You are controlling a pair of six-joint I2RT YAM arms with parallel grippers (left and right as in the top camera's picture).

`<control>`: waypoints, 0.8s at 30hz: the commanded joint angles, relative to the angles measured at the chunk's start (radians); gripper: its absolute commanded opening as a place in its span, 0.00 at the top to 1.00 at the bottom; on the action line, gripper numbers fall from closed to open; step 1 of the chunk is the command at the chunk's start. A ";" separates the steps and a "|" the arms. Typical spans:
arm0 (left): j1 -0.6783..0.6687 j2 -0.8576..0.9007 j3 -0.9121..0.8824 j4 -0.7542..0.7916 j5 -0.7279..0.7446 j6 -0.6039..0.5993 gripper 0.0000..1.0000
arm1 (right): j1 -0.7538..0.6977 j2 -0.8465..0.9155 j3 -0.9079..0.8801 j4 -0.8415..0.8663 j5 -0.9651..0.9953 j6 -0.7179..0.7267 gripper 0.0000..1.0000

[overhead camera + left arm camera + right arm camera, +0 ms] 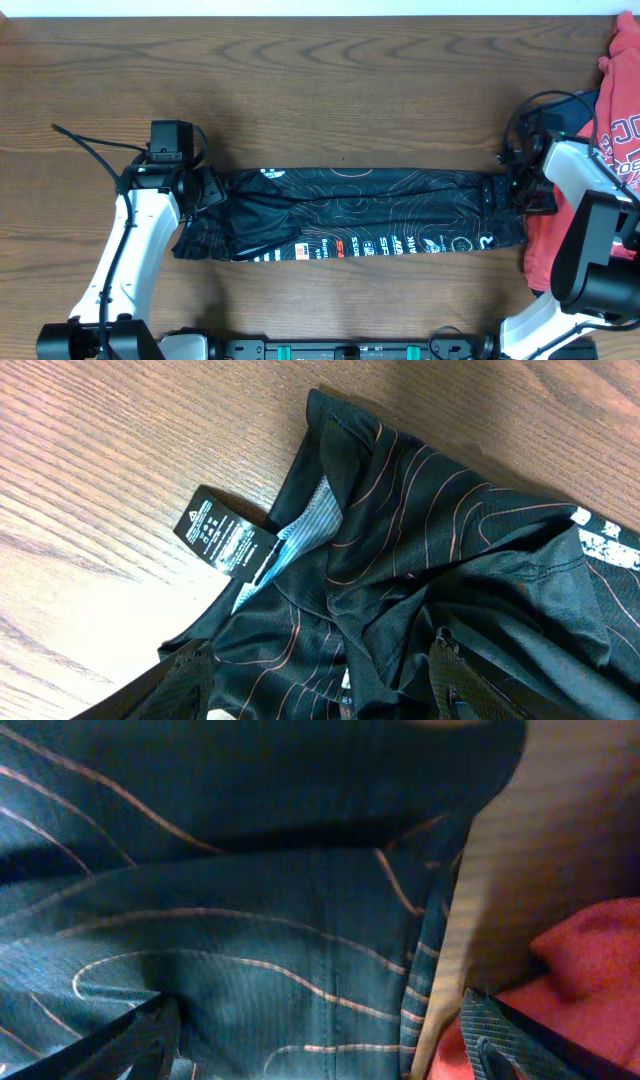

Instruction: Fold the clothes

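The clothes, a black jersey with thin orange contour lines and white lettering, lie folded into a long narrow band across the middle of the table. My left gripper is at the band's left end. In the left wrist view its gripper stands open, fingers wide apart over rumpled fabric, with a black care tag sticking out. My right gripper is at the band's right end. Its gripper is open too, spread over the hem, one of the fingers above red cloth.
A red garment is heaped at the table's right edge, just behind the right arm, and shows in the right wrist view as red cloth. A black cable trails left of the left arm. Bare wood table lies behind the band.
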 commanded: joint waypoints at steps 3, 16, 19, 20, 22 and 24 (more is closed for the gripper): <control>0.003 -0.009 0.019 -0.007 -0.008 -0.017 0.29 | -0.008 0.015 -0.062 0.069 0.001 -0.021 0.13; 0.003 -0.009 0.019 -0.007 -0.008 -0.017 0.29 | -0.007 0.015 -0.095 0.099 -0.107 -0.062 0.51; 0.003 -0.009 0.019 -0.007 -0.008 -0.017 0.29 | -0.007 0.014 -0.093 0.101 -0.107 -0.062 0.78; 0.003 -0.009 0.019 -0.008 -0.008 -0.017 0.29 | -0.008 0.014 -0.091 0.101 -0.105 -0.062 0.86; 0.003 -0.009 0.019 -0.007 -0.008 -0.017 0.29 | -0.008 0.014 -0.082 0.097 -0.079 -0.062 0.95; 0.003 -0.009 0.019 -0.008 -0.008 -0.017 0.29 | -0.008 0.014 -0.064 0.085 -0.049 -0.061 0.99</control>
